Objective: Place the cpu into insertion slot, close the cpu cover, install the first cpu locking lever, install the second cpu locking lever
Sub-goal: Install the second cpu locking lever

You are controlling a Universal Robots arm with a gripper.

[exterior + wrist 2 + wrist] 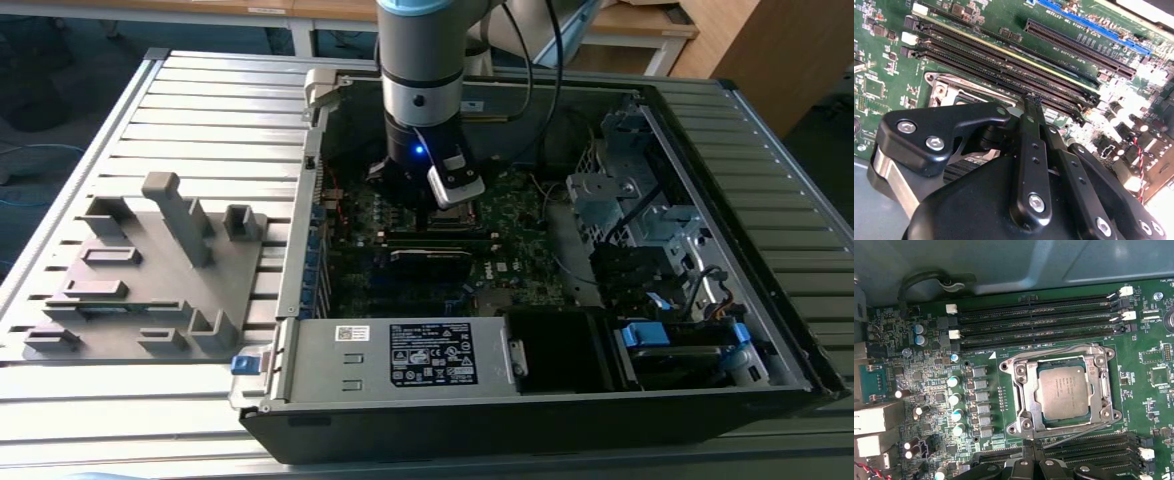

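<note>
The cpu, a dull silver square, lies flat in the insertion slot on the green board. The silver cpu cover lies down around it, framing the chip in its window. Thin wire levers run along two sides of the frame, one by the long black slots and one on the side toward the gripper. My gripper is shut with nothing between its fingers. Its tip hovers over the long slots just beside the socket's corner. In the exterior view the gripper hangs low inside the open computer case.
Long black memory slots flank the socket on both sides. Upright capacitors stand beside it. The case walls, a grey power supply and a drive cage hem in the board. A grey fixture sits on the table at the exterior view's left.
</note>
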